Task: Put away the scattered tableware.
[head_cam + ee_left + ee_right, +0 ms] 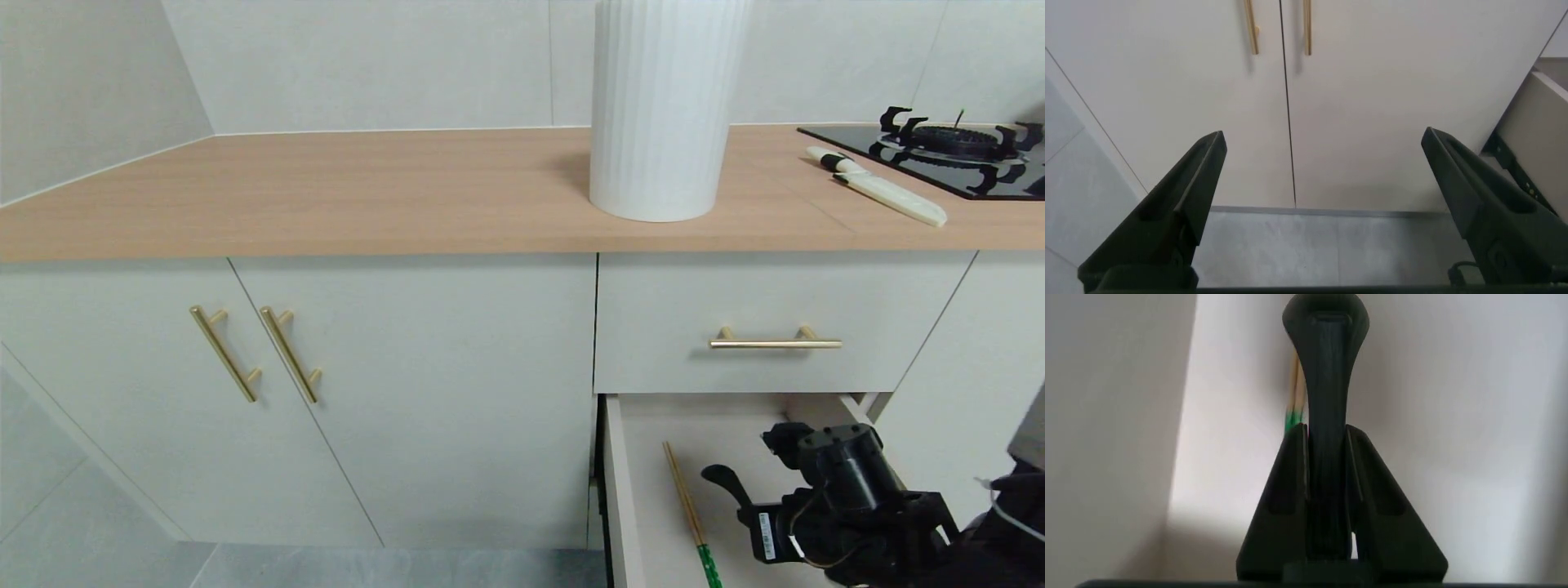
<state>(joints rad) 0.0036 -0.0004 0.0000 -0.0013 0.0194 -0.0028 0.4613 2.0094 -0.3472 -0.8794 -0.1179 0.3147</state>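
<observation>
Right claw [1323, 327] closed on the black spoon in the open drawer [620, 490], left claw [1323, 140] spread wide; pulling out carelessly could drag the chopsticks [684, 506] askew

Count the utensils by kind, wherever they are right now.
Knife: 1, on the countertop
Pair of chopsticks: 1, in the open drawer
Black spoon: 1, held in the right gripper
Total: 3
</observation>
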